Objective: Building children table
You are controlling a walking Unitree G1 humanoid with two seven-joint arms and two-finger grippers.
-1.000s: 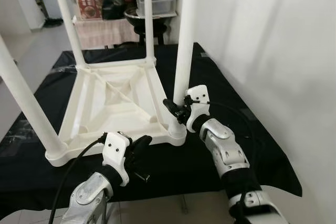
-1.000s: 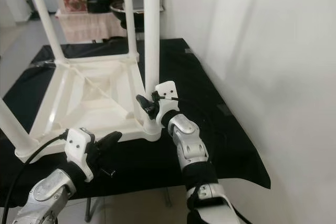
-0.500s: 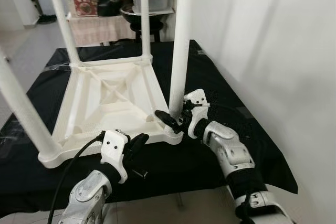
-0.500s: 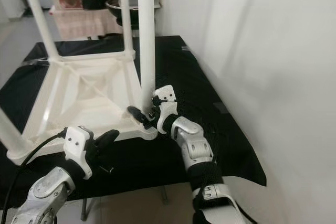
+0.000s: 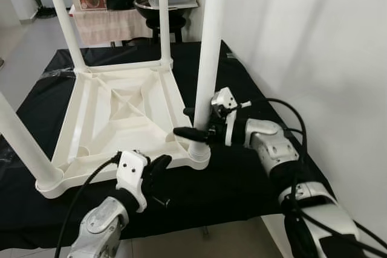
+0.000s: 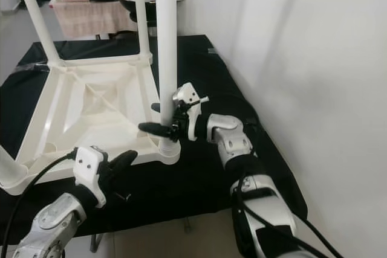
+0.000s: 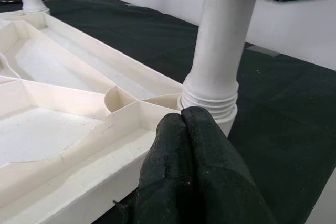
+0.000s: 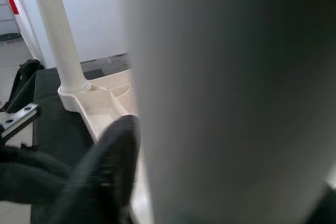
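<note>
Table [image 5: 121,110]: laid upside down on black cloth [image 5: 242,173]; three legs seated, near-right leg not fully screwed in.
Right gripper [image 5: 192,122]: fingers clamped around near leg [image 5: 208,46].
Left gripper [image 5: 158,167]: fingers together at table's edge.
Left: final tightening judged.

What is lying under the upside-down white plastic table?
A black cloth lies under the upside-down white plastic table, spread past it on all sides. What the cloth rests on is covered. The left gripper is at the table's near edge; the right gripper straddles its near-right leg.
</note>
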